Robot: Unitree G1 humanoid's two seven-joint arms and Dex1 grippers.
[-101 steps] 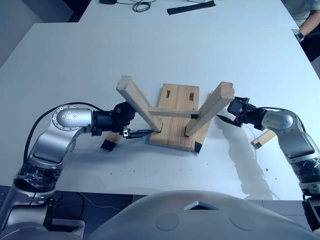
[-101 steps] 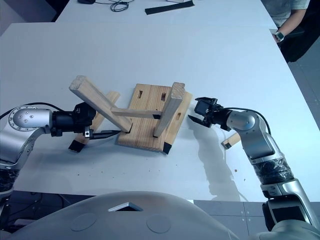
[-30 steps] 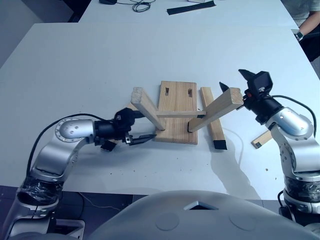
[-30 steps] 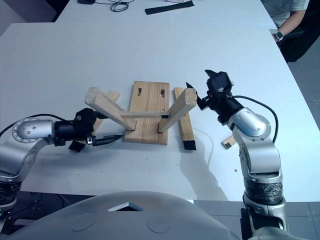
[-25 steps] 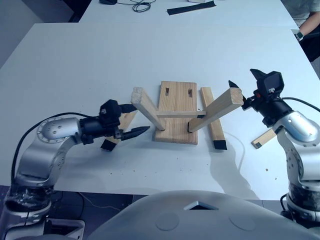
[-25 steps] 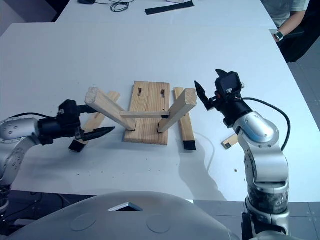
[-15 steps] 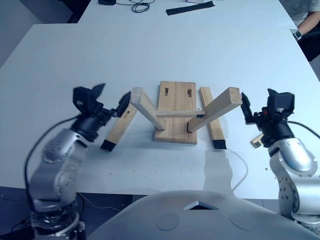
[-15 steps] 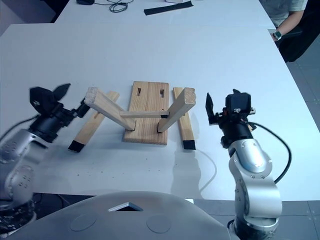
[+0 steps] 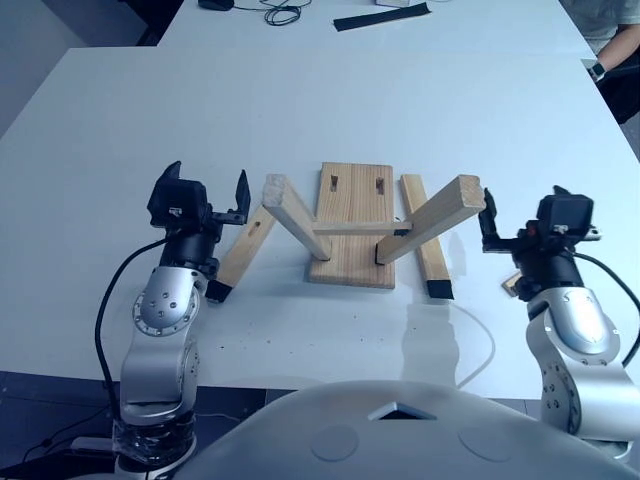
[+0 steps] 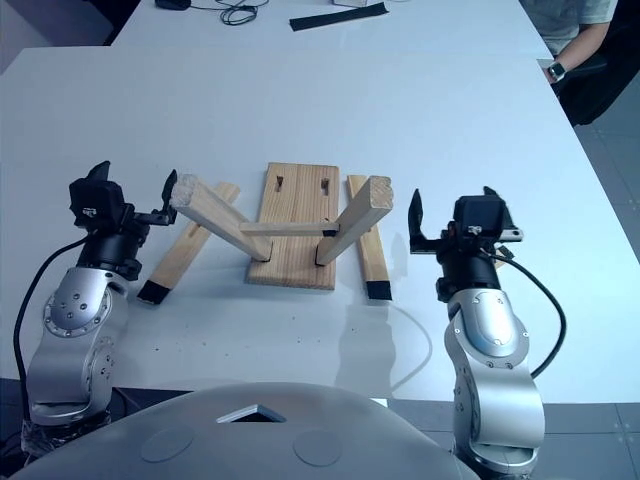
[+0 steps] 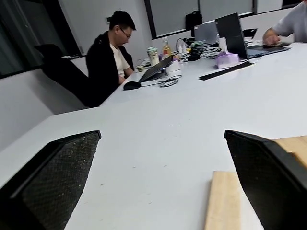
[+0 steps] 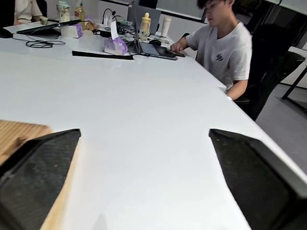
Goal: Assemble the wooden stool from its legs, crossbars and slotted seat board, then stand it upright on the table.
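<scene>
Above the middle of the smooth white counter [image 9: 420, 90] we see the left end effector [image 9: 207, 190] and the right end effector [image 10: 452, 208], each spread wide and gripping nothing. Between them, mid-counter, the pale seat board [image 9: 352, 180] lies flat. Two square legs [image 9: 290, 213] slant up from it, joined by a thin crossbar [image 9: 350, 228]. Two loose legs lie flat beside the board. The wrist views add dark dimpled pads [image 11: 53, 177] and far laptops [image 11: 229, 29].

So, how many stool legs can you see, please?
4: left tilted leg and right tilted leg stand on the seat board; left flat leg and right flat leg lie beside it.
</scene>
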